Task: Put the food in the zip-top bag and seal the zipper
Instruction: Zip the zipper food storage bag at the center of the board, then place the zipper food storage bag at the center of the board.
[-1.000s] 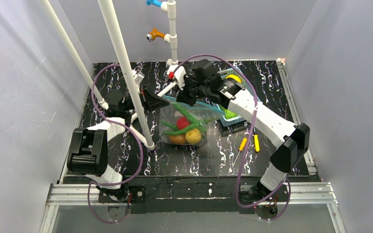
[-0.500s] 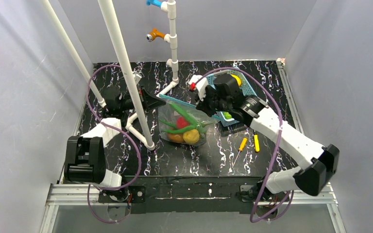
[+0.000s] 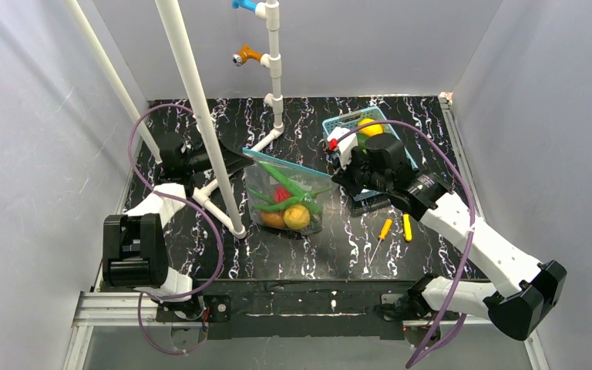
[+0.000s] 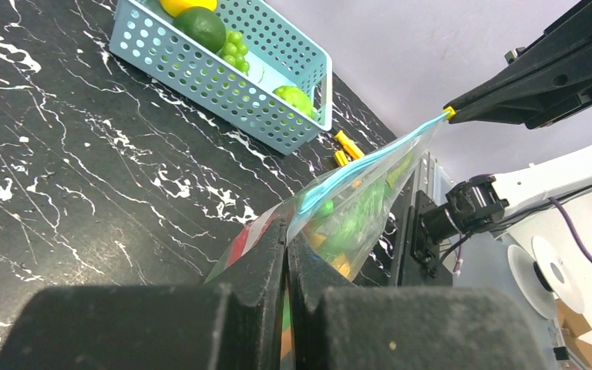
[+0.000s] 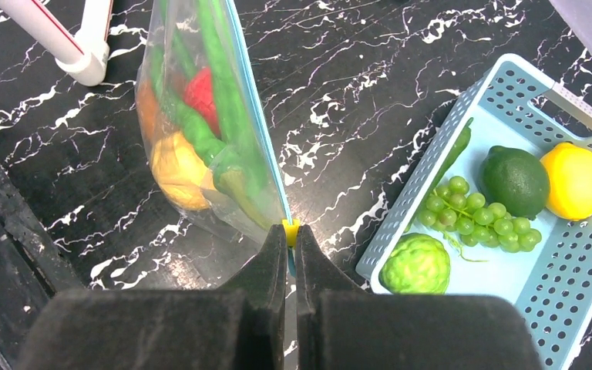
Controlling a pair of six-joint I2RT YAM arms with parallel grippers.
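"Clear plastic is hanging in the middle. Is that the zip-top bag (image 3: 314,212)?"

"Yes. It is hanging between the two arms, over the black table (image 3: 331,258). I cannot tell if its bottom is touching the table."

"What is sitting inside it?"

"The food. Long green pods (image 3: 291,185) are lying across the top. A red piece (image 3: 280,193) is peeking out under them. A yellow-orange fruit (image 3: 297,216) and a brown-orange fruit (image 3: 272,220) are sitting side by side at the bottom."

"Who is holding the bag?"

"The left gripper (image 4: 287,231) is squeezing its fingers together on one top corner of the bag. The right gripper (image 5: 290,235) is pinching the other end of the zipper (image 5: 250,100), right at a little yellow tab (image 5: 290,229)."

"Is the zipper looking closed?"

"It is stretching tight between the two grippers and showing as one thin teal-blue line."

"What is lying next to the bag?"

"A light-blue basket (image 5: 432,162) is standing just beside it, on the right arm's side. A lemon (image 5: 576,181), a lime (image 5: 516,180), green grapes (image 5: 474,216) and a bumpy green fruit (image 5: 417,264) are resting in it. Two yellow-handled screwdrivers (image 3: 407,226) are lying near the basket, closer to the arm bases."
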